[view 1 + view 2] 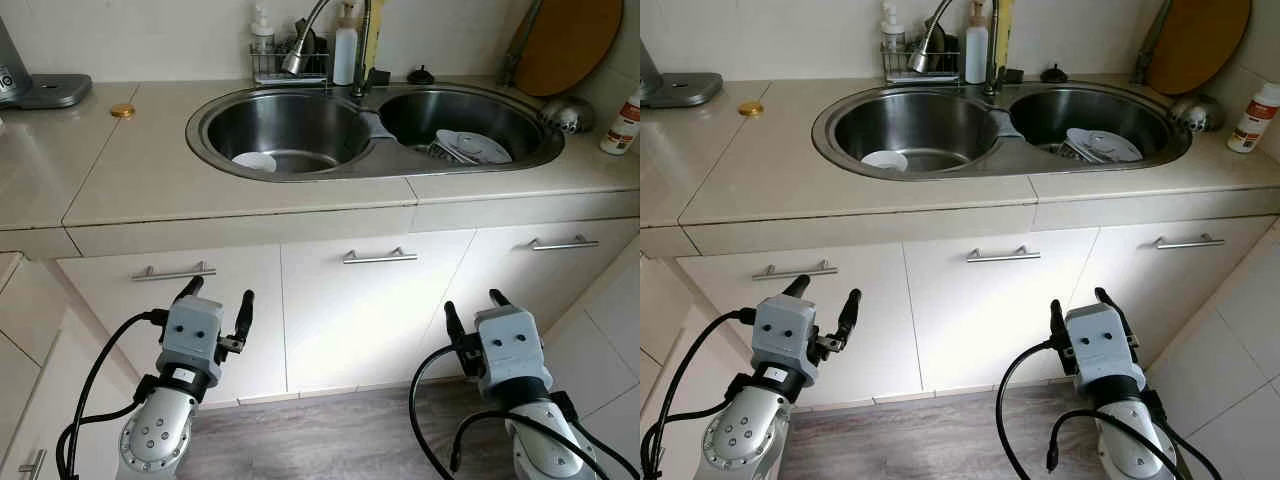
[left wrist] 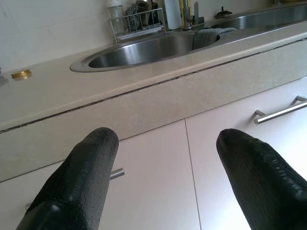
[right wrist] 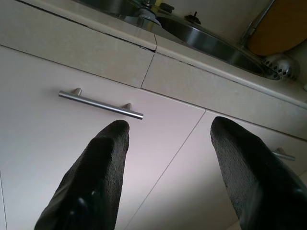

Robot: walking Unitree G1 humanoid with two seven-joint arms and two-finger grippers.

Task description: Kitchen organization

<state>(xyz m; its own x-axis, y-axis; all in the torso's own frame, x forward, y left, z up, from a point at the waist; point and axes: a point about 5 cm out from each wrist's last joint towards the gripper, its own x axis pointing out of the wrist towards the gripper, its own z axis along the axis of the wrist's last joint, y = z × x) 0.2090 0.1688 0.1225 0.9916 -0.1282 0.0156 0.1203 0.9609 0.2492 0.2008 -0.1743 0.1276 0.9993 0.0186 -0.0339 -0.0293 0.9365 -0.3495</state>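
looks like nothing's getting organized yet. both the left gripper (image 1: 220, 300) and right gripper (image 1: 470, 318) are hanging wide open and empty by the cabinet doors, while the dishes (image 1: 470, 146) are sitting in the sink (image 1: 200, 125), well above and beyond the jaws.

I look down on a beige stone counter (image 1: 140, 160) holding a double-bowl steel sink (image 1: 300, 170), its tap (image 1: 305, 45) arching over the left bowl. Pale tiles line the wall (image 1: 150, 35) behind. Below, white cabinet doors (image 1: 370, 310) carry brushed metal bar handles (image 1: 379, 257). Grey wood-look floor (image 1: 320, 435) meets light tiles (image 1: 610, 350) at right. Soft, even daylight.
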